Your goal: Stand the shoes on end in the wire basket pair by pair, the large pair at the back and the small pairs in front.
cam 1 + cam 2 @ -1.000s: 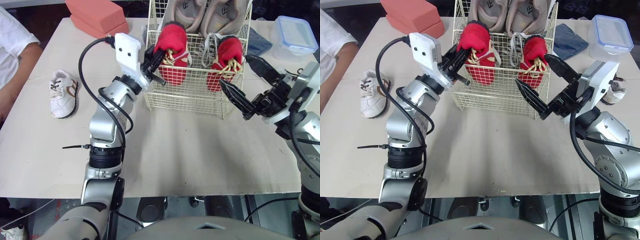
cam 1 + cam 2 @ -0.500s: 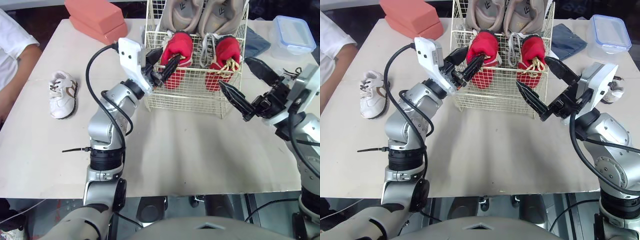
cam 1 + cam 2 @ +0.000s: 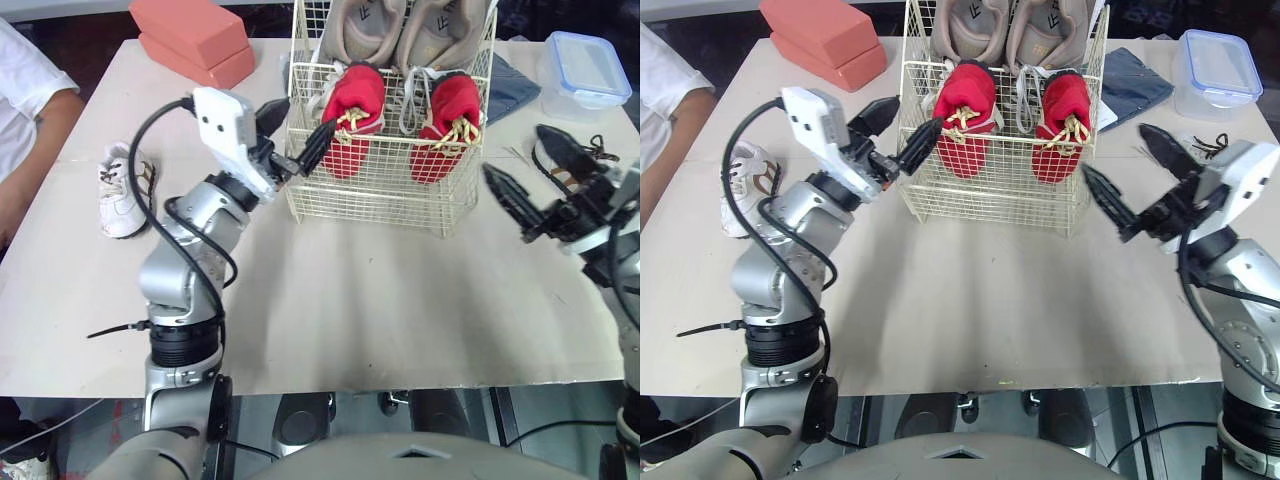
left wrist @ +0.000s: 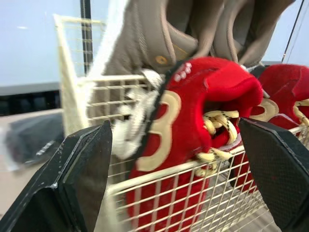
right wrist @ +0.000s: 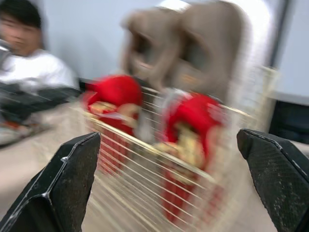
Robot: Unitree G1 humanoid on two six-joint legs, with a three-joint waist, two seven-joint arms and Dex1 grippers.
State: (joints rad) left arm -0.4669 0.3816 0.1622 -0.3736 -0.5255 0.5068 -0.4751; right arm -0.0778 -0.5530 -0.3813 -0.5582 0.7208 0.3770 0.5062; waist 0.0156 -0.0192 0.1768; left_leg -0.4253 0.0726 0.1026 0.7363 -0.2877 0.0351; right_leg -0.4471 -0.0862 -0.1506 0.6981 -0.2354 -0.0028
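Observation:
The wire basket (image 3: pixel 380 195) stands at the table's back centre. A large beige pair (image 3: pixel 410 30) stands on end at its back. Two red shoes stand in front of them, the left red shoe (image 3: pixel 352 110) and the right red shoe (image 3: pixel 447 115), laces facing me. My left gripper (image 3: pixel 310 112) is open just off the basket's left front corner, holding nothing, with the left red shoe (image 4: pixel 193 96) ahead of its fingers. To the right of the basket my right gripper (image 3: pixel 513 150) hangs open and empty. A small white shoe (image 3: pixel 118 195) lies at the table's left, partly behind my left arm.
Two salmon blocks (image 3: pixel 195 35) are stacked at the back left. A clear box with a blue lid (image 3: pixel 585 70) and a dark cloth (image 3: pixel 515 85) lie at the back right. A person's white sleeve (image 3: pixel 25 90) is at the left edge. Black laces (image 3: pixel 590 145) show behind my right gripper.
My left gripper opened and let go of the left red shoe, which now sits lower in the basket; the arm drew back to the left. My right gripper moved away rightward.

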